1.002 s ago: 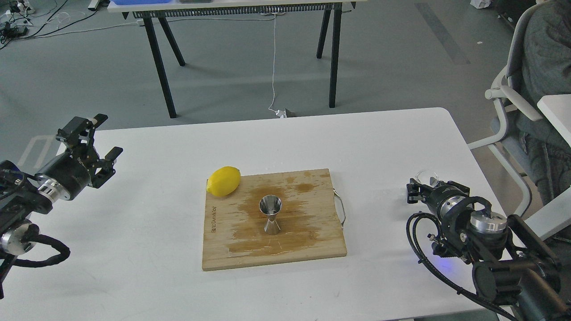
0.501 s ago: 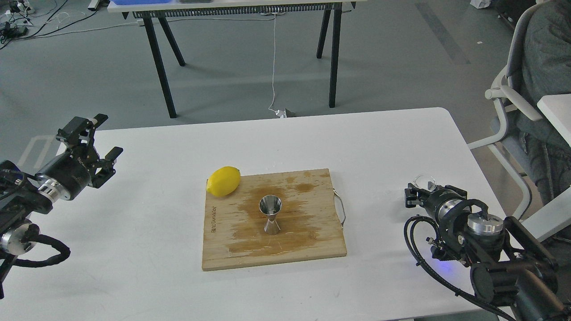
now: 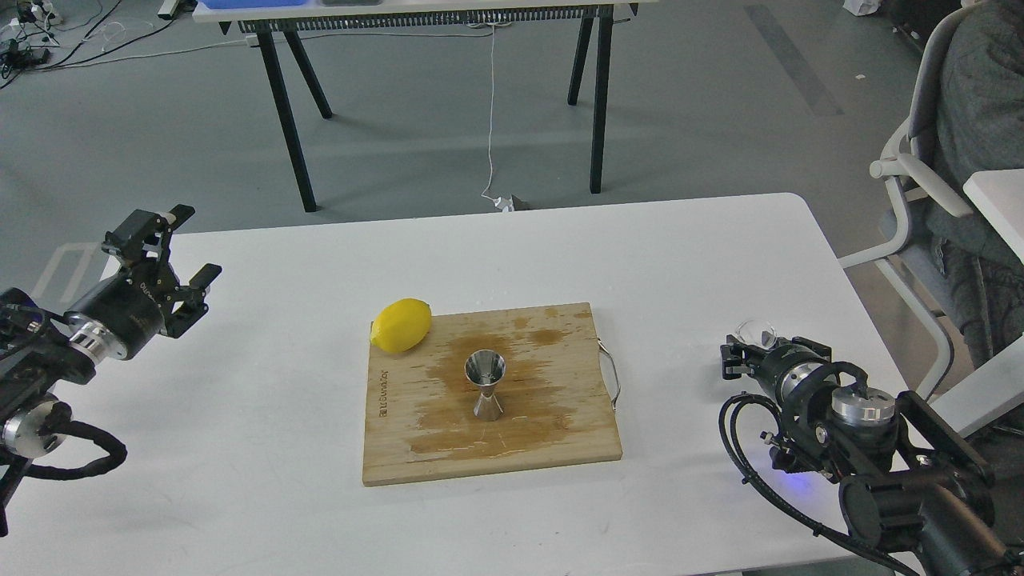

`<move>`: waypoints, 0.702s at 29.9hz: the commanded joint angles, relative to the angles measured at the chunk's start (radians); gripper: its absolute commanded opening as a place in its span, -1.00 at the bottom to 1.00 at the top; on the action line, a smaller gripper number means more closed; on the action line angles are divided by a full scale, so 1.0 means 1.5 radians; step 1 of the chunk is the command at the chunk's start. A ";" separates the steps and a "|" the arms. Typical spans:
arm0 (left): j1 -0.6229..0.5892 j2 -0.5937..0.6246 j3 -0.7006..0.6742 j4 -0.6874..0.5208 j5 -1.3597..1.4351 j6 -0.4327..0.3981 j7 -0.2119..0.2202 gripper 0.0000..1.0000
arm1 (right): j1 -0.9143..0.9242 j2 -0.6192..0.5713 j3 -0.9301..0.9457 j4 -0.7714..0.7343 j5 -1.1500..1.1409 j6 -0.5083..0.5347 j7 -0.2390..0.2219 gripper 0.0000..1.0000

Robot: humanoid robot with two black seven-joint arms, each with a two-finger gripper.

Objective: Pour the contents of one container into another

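Note:
The steel jigger stands upright in the middle of the wooden cutting board. At the table's right side, the small clear glass cup sits at the tip of my right gripper, which is shut on it; the cup is partly hidden by the black fingers. Far off at the table's left edge, my left gripper hangs above the surface, open, with nothing between its fingers.
A yellow lemon rests at the board's far left corner. The board has a metal handle on its right side and wet stains around the jigger. A chair with a seated person stands to the right.
My right gripper has slid slightly left and nearer to me, taking the glass cup along. The left arm, jigger and lemon have stayed put.

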 commanded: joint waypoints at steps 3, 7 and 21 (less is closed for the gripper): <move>0.000 0.001 0.000 0.000 0.000 0.000 0.000 0.98 | 0.001 0.001 0.001 0.003 0.000 -0.001 0.001 0.33; 0.000 0.001 0.000 0.000 0.000 0.000 0.000 0.98 | 0.001 0.001 0.001 0.005 0.000 -0.001 0.002 0.57; 0.000 -0.001 0.000 0.000 0.000 0.000 0.000 0.98 | 0.001 0.004 0.002 0.006 0.000 -0.001 0.004 0.93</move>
